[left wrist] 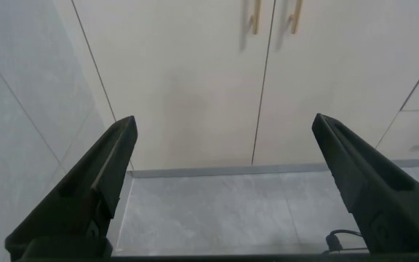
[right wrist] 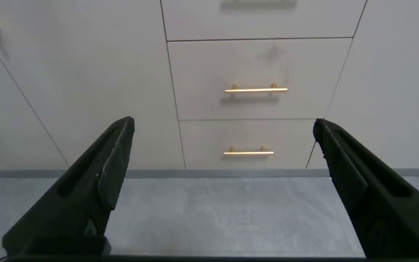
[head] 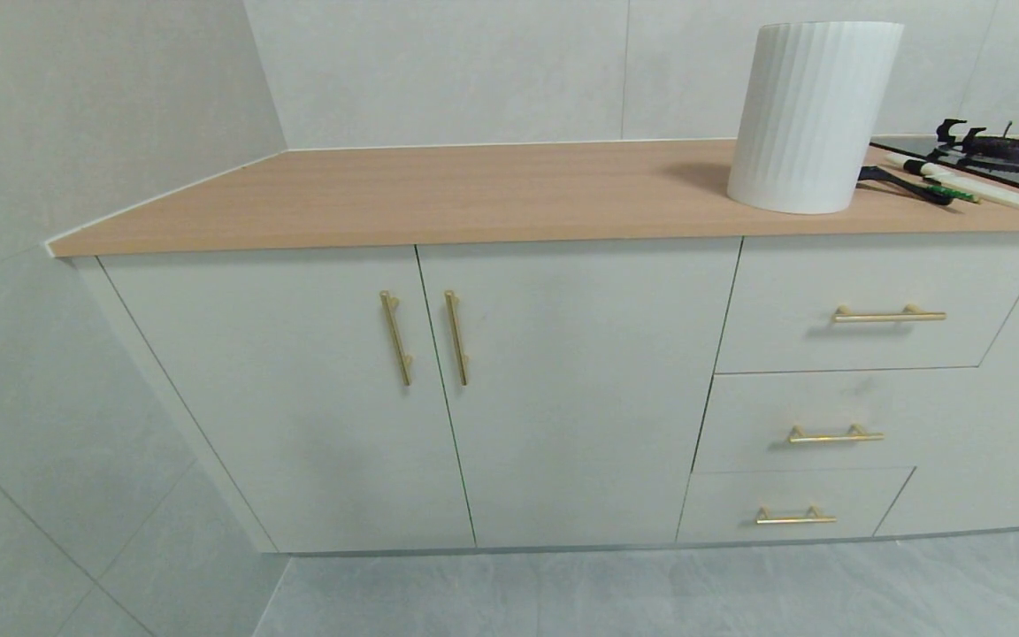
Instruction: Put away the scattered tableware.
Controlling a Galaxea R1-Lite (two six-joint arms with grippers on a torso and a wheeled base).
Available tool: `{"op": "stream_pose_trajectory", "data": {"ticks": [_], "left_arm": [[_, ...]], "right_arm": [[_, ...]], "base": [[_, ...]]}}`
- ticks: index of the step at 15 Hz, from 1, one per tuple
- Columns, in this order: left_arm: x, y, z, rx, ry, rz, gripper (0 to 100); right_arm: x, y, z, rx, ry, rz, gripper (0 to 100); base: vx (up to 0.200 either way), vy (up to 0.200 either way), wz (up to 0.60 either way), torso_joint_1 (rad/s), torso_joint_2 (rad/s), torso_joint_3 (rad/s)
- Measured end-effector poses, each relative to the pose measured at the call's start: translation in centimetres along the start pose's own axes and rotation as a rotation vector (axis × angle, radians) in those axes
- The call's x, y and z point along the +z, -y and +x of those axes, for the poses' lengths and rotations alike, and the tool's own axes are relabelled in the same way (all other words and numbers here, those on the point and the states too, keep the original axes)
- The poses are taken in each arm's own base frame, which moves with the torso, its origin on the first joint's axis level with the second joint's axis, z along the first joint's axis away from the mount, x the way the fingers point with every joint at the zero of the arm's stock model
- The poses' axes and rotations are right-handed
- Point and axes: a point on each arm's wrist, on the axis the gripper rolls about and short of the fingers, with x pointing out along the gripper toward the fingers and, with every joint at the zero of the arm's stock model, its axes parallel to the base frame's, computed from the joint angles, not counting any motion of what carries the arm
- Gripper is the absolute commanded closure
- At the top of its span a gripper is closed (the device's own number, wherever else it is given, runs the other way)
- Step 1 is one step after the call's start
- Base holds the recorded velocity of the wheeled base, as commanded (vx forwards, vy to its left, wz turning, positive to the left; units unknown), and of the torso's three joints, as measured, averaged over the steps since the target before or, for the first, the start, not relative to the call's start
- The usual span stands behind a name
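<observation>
Head view, upper right: tableware (head: pixel 941 188) lying flat on the wooden countertop (head: pixel 474 190), just right of a white ribbed container (head: pixel 806 115). Three pieces bunched together and partly overlapping: a long white utensil (head: pixel 992 190), a black-handled utensil (head: pixel 903 184) and a short green-handled piece (head: pixel 956 193). Cannot tell the exact kind of each. Black handle's end close against the container's base; touching or just apart, cannot tell. Behind them, at the right edge of the frame, a black hob grate (head: pixel 1009 146) on a dark cooktop (head: pixel 916 149).

Centre of the frame, below the countertop: two shut cabinet doors (head: pixel 297 398), each with an upright gold handle (head: pixel 396 336) beside the seam between them. Lower right: three shut drawers (head: pixel 872 292) stacked one under another, each with a horizontal gold drawer handle (head: pixel 888 314). Along the bottom edge, a grey tiled floor (head: pixel 651 593); at the left and across the top, a pale tiled wall (head: pixel 76 133).

Left wrist view: left gripper (left wrist: pixel 224 122) with black fingers (left wrist: pixel 104 175) spread wide apart, hanging low above the floor and facing the cabinet doors, with the seam between the doors framed by the fingers.

Right wrist view: right gripper (right wrist: pixel 224 124) likewise with fingers (right wrist: pixel 100 171) spread wide apart, low above the floor and facing the drawers, with two gold drawer handles framed by the fingers. Both grippers well apart from the tableware up on the countertop.
</observation>
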Motion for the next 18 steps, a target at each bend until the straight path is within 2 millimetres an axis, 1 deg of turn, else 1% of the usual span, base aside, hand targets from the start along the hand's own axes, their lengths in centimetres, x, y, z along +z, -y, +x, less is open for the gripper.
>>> {"op": "stream_pose_trajectory", "data": {"ticks": [16,18], "left_arm": [[-0.01,0.0,0.0,0.001,0.0,-0.003,0],[0.01,-0.01,0.0,0.004,0.0,-0.003,0]], "right_arm": [[0.01,0.0,0.0,-0.001,0.0,0.004,0],[0.01,0.0,0.0,-0.001,0.0,0.005,0]], "base": [[0.0,-0.2,0.0,0.0,0.0,0.003],[0.0,0.0,0.0,0.0,0.0,0.0]]}}
